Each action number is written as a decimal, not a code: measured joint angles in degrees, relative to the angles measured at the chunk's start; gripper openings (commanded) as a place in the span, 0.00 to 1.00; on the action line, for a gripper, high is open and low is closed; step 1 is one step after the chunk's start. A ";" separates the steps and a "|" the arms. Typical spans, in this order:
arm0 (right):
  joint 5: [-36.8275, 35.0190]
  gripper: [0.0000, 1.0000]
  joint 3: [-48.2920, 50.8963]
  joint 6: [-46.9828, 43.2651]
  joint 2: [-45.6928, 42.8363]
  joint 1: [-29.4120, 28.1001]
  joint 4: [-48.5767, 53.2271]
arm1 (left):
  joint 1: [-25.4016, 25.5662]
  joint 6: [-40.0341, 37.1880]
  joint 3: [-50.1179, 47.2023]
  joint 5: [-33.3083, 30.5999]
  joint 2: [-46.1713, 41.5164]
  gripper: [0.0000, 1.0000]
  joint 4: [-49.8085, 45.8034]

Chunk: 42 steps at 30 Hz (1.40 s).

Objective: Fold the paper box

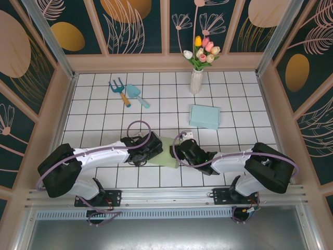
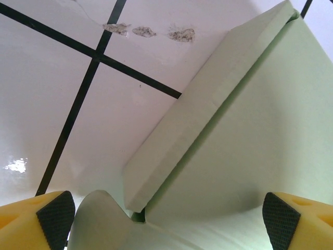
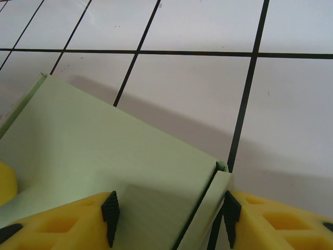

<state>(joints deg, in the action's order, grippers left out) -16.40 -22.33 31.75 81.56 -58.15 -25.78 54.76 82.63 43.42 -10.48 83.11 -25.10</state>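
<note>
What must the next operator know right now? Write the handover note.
Left gripper: open, jaws either side of the box.
Right gripper: part open around the corner flap; no firm grip visible.
Box: lies between the two grippers, partly folded up.
Done: one long side flap is creased.
Left: fold the other flaps and close the box.
</note>
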 measured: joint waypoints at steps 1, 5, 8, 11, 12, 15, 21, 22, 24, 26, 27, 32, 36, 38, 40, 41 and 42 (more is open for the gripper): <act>0.00 0.58 0.00 0.00 0.00 0.00 0.00 | 0.00 0.00 0.04 0.00 0.24 0.94 0.00; -0.02 0.59 0.00 -0.17 0.02 0.00 0.02 | 0.02 0.02 0.52 0.00 1.14 0.90 0.00; -0.02 0.58 0.02 -0.24 0.02 0.00 0.02 | 0.00 0.17 1.07 -0.02 1.68 0.88 0.04; -0.04 0.58 0.00 -0.37 0.02 0.00 0.02 | 0.02 0.13 1.73 -0.28 2.14 0.89 -0.46; -0.04 0.59 0.02 -0.37 0.02 0.00 0.02 | 0.02 0.09 2.19 -0.61 2.32 0.89 -1.11; -0.02 0.58 0.02 -0.37 0.02 0.00 0.02 | 0.13 -0.07 4.00 -2.58 3.13 0.90 -3.56; -0.02 0.58 0.00 -0.39 0.02 0.00 0.02 | 0.11 -0.50 4.72 -4.46 3.63 0.88 -5.55; -0.02 0.58 0.02 -0.39 0.02 0.00 0.02 | 0.11 -0.50 4.72 -4.46 3.63 0.87 -5.55; -0.02 0.58 0.00 -0.39 0.02 0.00 0.02 | 0.11 -0.50 4.72 -4.33 3.63 0.84 -5.33; -0.02 0.58 0.00 -0.39 0.02 0.00 0.02 | 0.11 -0.52 4.72 -4.15 3.63 0.82 -5.05; 0.00 0.58 0.00 -0.39 0.02 0.00 0.00 | 0.11 -0.59 4.72 -4.07 3.63 0.81 -4.98; -0.02 0.58 0.00 -0.39 0.02 0.00 0.02 | 0.11 -0.66 4.72 -3.43 3.63 0.80 -4.66; 0.00 0.58 0.00 -0.39 0.02 0.00 0.02 | 0.11 -0.59 4.61 -2.75 3.63 0.78 -4.22; -0.02 0.58 0.00 -0.42 0.04 0.00 0.02 | 0.13 -0.42 4.22 -2.34 3.63 0.77 -3.37; 0.00 0.58 0.00 -0.39 0.13 0.00 0.00 | 0.13 -0.15 3.76 -2.12 3.63 0.77 -2.49; 0.00 0.58 0.00 -0.39 0.22 0.00 -0.04 | 0.13 0.02 3.56 -2.08 3.63 0.76 -2.05; 0.00 0.58 0.00 -0.39 0.24 0.00 -0.13 | 0.13 0.07 3.43 -2.03 3.61 0.76 -1.81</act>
<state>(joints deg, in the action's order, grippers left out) -16.40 -22.33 31.35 81.80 -58.15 -25.91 54.89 82.70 46.85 -12.51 86.72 -26.92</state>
